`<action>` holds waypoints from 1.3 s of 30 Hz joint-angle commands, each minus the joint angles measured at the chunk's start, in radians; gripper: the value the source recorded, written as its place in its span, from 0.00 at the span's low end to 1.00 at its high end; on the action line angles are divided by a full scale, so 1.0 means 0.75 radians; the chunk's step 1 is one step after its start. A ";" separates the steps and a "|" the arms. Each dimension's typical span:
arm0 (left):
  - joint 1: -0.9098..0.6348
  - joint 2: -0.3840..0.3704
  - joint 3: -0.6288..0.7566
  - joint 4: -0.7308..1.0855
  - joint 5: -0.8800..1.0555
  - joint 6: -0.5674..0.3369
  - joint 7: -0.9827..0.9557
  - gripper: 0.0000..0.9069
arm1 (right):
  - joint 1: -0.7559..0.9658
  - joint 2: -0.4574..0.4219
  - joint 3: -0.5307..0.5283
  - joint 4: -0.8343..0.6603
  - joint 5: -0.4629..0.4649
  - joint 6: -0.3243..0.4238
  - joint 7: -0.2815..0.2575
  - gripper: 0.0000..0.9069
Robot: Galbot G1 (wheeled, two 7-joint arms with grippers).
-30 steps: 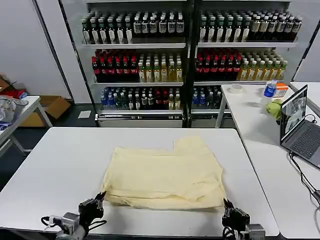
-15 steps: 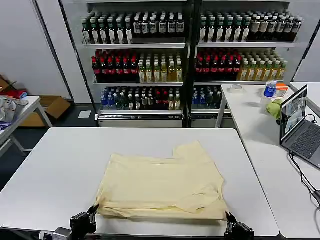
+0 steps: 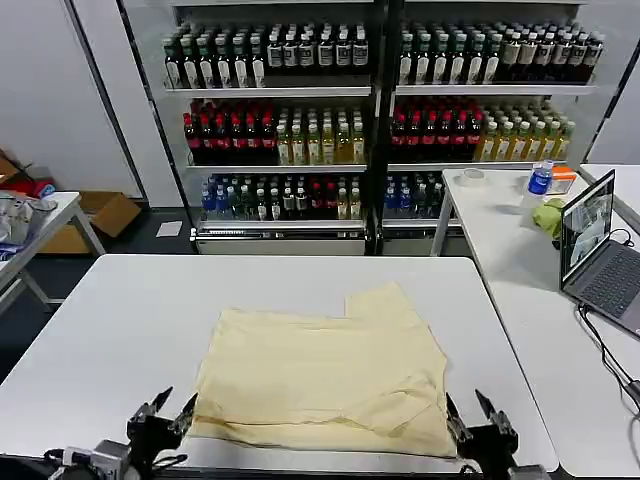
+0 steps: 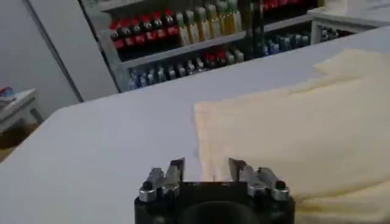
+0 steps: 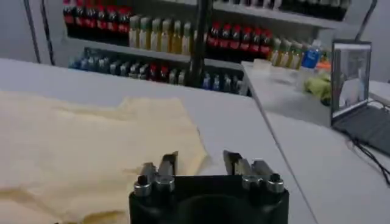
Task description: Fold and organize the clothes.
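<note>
Shirt (image 3: 325, 375) lies flat mid-worktop (image 3: 110, 330), folded into a rough rectangle, one sleeve flap sticking out at the far edge, near hem doubled over. It sits near the front edge, probably so both arms reach its corners. Left hand (image 3: 162, 412) sits at the near left corner, fingers spread, nothing in them; left wrist view shows the left hand (image 4: 206, 170) just short of the cloth edge (image 4: 292, 122). Right hand (image 3: 480, 418) is at the near right corner, also released; the right wrist view, right hand (image 5: 198, 163), seems to show the fabric (image 5: 79, 146) just ahead, hard to say if touching. Fold looks partway; next fold likely needs fresh corner grips.
</note>
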 commanded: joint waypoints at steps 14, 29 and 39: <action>-1.098 0.019 0.584 0.618 -0.339 0.151 -0.059 1.00 | 1.021 -0.010 -0.352 -0.721 0.353 -0.137 0.119 1.00; -1.355 -0.080 0.807 0.969 -0.315 0.170 -0.066 1.00 | 1.247 0.066 -0.452 -1.026 0.422 -0.138 0.119 1.00; -1.360 -0.100 0.810 1.025 -0.328 0.173 -0.066 1.00 | 1.338 0.147 -0.489 -1.232 0.446 -0.138 0.109 1.00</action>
